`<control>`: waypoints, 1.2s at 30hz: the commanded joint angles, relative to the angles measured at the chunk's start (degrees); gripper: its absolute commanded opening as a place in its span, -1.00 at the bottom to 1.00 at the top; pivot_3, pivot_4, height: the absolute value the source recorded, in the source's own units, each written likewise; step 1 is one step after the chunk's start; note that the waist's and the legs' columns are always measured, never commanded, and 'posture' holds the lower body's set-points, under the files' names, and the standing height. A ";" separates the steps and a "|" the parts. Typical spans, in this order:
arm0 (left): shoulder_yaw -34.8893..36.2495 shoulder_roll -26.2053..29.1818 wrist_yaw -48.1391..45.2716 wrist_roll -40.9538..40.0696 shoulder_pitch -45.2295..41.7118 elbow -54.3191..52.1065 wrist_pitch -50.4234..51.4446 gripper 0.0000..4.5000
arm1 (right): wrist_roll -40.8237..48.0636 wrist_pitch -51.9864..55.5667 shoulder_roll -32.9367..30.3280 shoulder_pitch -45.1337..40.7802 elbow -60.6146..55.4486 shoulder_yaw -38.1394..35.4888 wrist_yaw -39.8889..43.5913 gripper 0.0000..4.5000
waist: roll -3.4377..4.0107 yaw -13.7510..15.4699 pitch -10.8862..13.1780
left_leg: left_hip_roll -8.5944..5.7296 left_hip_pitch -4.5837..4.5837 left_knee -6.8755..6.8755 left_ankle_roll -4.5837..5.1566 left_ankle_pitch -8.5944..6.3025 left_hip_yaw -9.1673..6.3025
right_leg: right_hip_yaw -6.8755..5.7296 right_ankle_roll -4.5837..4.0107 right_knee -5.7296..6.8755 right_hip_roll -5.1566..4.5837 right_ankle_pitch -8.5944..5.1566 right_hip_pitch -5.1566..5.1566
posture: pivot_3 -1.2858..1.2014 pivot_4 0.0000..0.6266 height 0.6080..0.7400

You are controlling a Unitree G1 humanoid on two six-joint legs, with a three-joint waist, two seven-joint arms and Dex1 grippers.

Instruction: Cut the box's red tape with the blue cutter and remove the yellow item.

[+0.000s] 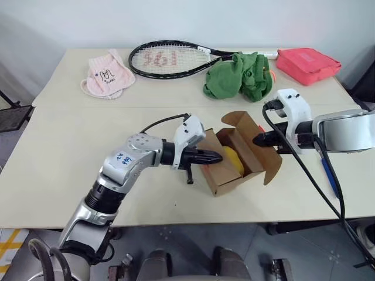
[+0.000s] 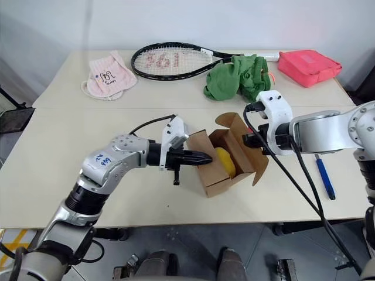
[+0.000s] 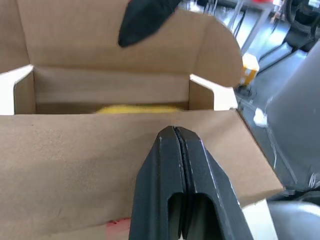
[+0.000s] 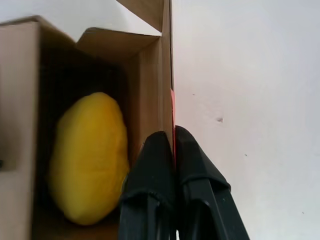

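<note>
Nearest me, the left gripper [image 1: 215, 157] has its jaws closed on nothing, their tips at the near flap of the box [image 1: 229, 170], which stands open mid-desk. The yellow item [image 1: 232, 159] lies inside, so the cutting looks done and only the lifting out remains. The right gripper [image 4: 172, 145] pinches the far flap. The blue cutter [image 2: 322, 176] lies on the desk [image 1: 58, 152] to the right of the box.

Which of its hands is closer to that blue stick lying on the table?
Right. The right gripper pinches the box flap beside the blue cutter; the left gripper is across the box.
</note>
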 commanded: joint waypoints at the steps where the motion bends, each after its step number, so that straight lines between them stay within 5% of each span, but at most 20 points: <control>1: -2.15 3.29 2.50 4.74 4.94 4.15 3.59 -1.00 | 1.05 0.77 -1.89 0.18 -1.37 -1.50 1.48 -0.99 | -0.04 0.06 -0.06 | 0.00 0.05 0.01 0.00 0.00 0.00 | 0.00 -0.01 0.00 0.00 0.00 0.05 | 0.03 -0.52 1.00; 20: 2.62 6.77 4.22 2.95 12.47 -0.84 6.74 -1.00 | 1.05 -0.02 -1.99 0.57 -4.79 0.23 4.29 -0.99 | -0.02 0.76 -0.48 | 0.04 0.85 -0.01 0.10 -0.02 -0.02 | 0.01 -0.18 -0.14 -0.01 0.09 0.94 | 0.03 -0.52 1.00; 27: 3.75 5.43 4.60 3.16 12.70 -0.94 6.52 -1.00 | 1.05 -1.61 -0.45 1.50 -6.36 1.50 0.97 -0.99 | 0.00 1.24 -0.32 | 0.04 -0.10 -0.01 0.04 0.02 0.06 | -0.03 -0.13 -0.09 -0.01 0.12 -0.09 | 0.03 -0.52 1.00; 36: 6.44 2.70 5.62 3.86 11.40 0.64 3.54 -1.00 | 1.05 -1.61 -0.79 2.24 -7.18 1.87 -0.42 -0.99 | 0.00 1.53 -0.29 | 0.05 -0.14 0.00 0.03 0.02 0.09 | -0.16 -0.12 -0.12 -0.01 0.13 -0.11 | 0.03 -0.52 1.00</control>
